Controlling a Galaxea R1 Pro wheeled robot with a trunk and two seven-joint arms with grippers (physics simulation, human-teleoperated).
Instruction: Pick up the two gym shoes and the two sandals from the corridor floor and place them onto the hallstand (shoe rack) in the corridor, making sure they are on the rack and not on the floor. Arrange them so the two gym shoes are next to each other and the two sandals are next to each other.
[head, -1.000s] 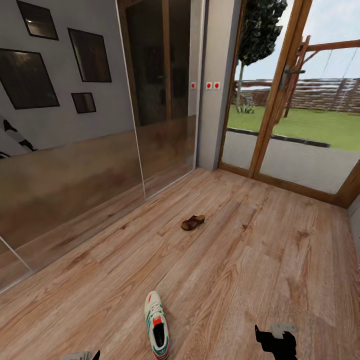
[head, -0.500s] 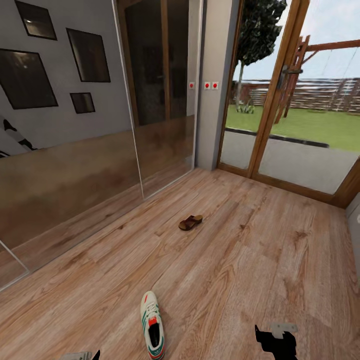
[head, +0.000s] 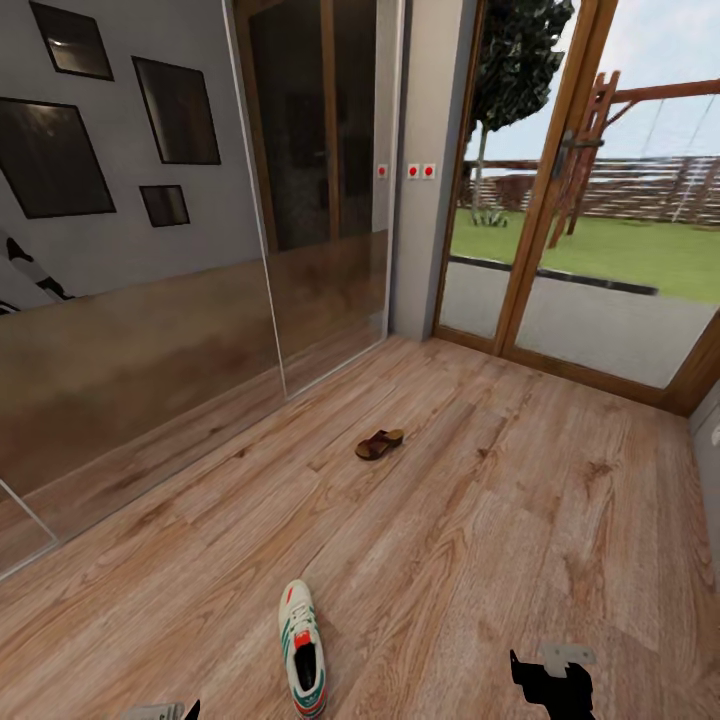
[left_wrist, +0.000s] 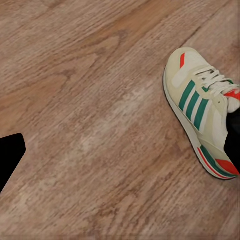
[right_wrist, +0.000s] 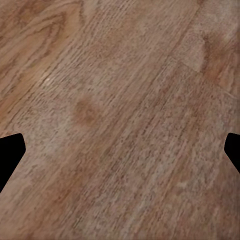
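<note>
One gym shoe (head: 303, 650) lies on the corridor floor (head: 480, 540) near the bottom of the head view, toe pointing away from me. In the left wrist view this gym shoe (left_wrist: 200, 107) lies beside my open left gripper (left_wrist: 120, 150), with one black fingertip (left_wrist: 233, 137) overlapping its heel end. A dark brown sandal (head: 379, 444) rests farther off, mid-floor. My right gripper (right_wrist: 120, 152) is open over bare planks, and shows at the head view's bottom right (head: 548, 682). The hallstand, the other gym shoe and the other sandal are out of view.
A mirrored sliding wardrobe (head: 150, 330) runs along the left wall. A glazed door (head: 590, 220) with a wooden frame closes the far end, with a garden behind it. Open floor spreads between the shoe, the sandal and the door.
The whole picture has shifted slightly left, so the camera has moved. The shoe and sandal lie where they were on the floor. Both grippers keep their places in the view.
</note>
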